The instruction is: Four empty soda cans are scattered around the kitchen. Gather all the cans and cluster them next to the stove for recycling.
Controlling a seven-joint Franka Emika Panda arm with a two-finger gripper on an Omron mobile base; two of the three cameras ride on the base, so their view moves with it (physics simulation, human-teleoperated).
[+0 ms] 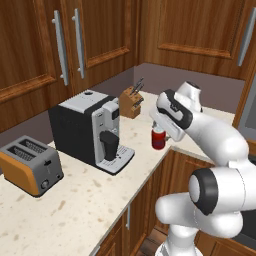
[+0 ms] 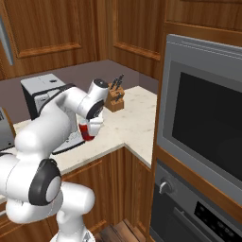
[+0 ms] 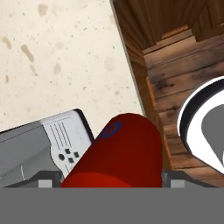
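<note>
At the far left of the pale speckled counter (image 1: 75,200) an orange-sided toaster (image 1: 31,165) sits with its two slots up. Just to its right stands a black and silver coffee machine (image 1: 92,129), its drip tray pushed out toward the counter's front edge. Further along, in the corner under the wooden wall cabinets (image 1: 95,35), a wooden knife block (image 1: 130,102) leans with dark handles sticking out. Right of that, close to the inner corner of the counter's front edge, a red soda can (image 1: 158,138) is held in the air, a little tilted, with its silvery top showing, near the coffee machine's tray. The white arm (image 1: 210,135) bends down over it, and the gripper (image 3: 112,178) sits around the can: in the hand view the red body (image 3: 120,153) fills the space between the two dark finger tips, one on either side. The jaws are closed in to the can's width. From the right base camera, a built-in oven with a dark window (image 2: 208,127) rises at the far right, beyond the counter's end.
</note>
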